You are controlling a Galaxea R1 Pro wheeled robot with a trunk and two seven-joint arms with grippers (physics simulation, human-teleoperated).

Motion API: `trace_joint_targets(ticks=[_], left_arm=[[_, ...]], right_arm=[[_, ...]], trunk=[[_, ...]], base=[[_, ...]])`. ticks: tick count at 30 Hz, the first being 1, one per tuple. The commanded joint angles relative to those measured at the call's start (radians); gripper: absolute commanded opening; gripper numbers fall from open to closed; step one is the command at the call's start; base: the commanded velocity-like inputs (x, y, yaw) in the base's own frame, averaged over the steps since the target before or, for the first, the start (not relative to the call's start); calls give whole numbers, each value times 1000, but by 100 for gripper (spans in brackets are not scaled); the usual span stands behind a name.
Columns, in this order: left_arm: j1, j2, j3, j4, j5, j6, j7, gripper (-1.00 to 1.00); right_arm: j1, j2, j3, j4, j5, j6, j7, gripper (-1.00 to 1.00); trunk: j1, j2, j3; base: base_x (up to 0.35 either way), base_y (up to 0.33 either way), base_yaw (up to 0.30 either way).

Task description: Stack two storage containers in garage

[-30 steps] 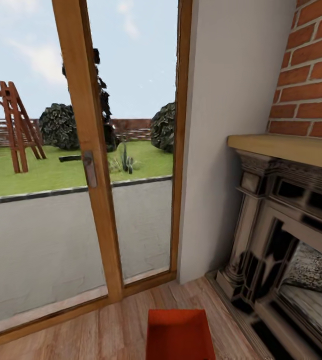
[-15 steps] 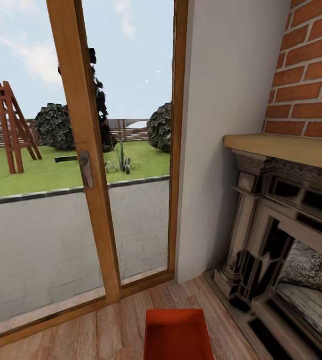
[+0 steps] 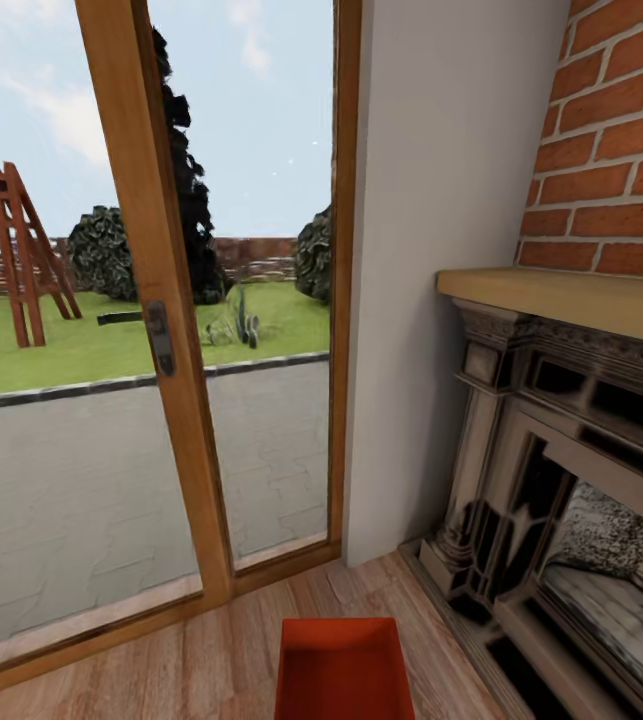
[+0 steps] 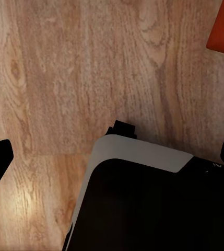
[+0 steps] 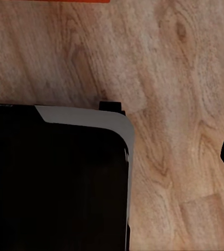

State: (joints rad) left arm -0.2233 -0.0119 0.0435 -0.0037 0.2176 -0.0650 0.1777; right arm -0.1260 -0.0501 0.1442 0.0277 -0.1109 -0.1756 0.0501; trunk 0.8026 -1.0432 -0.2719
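While one storage container (image 3: 341, 668) sits on the plank floor (image 3: 211, 660) between glass door (image 3: 151, 330) and fireplace (image 3: 561, 480), both wrist views show dark finger tips over wood; their spread cannot be told.

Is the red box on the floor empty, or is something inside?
Empty as far as it shows: the storage container stands upright, showing only bare orange-red inside. Its near part is cut off.

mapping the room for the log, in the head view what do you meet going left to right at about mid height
swing frame → door handle → cactus → white wall → mantel under the bricks
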Motion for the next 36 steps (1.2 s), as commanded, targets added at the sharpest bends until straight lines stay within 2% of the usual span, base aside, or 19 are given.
trace_joint_targets(ticks=[1, 6, 18, 30, 36], left_arm=[[-1, 0, 4, 1, 3, -4, 2, 100], [-1, 0, 4, 1, 3, -4, 2, 100], [-1, 0, 4, 1, 3, -4, 2, 100], [-1, 0, 4, 1, 3, -4, 2, 100], [-1, 1, 4, 1, 4, -4, 2, 100]], right_arm=[[-1, 0, 8, 3, -11, -7, 5, 100], [-1, 1, 6, 3, -19, -12, 5, 100], [-1, 3, 5, 3, -20, -12, 5, 100], [-1, 2, 6, 3, -15, -12, 5, 100], [-1, 1, 7, 3, -14, -12, 5, 100]], trunk=[[0, -1, -1], [0, -1, -1], [0, -1, -1], [0, -1, -1], [0, -1, -1]], base=[[0, -3, 0], [0, -1, -28], [0, 0, -215], [0, -3, -24], [0, -142, -1]])
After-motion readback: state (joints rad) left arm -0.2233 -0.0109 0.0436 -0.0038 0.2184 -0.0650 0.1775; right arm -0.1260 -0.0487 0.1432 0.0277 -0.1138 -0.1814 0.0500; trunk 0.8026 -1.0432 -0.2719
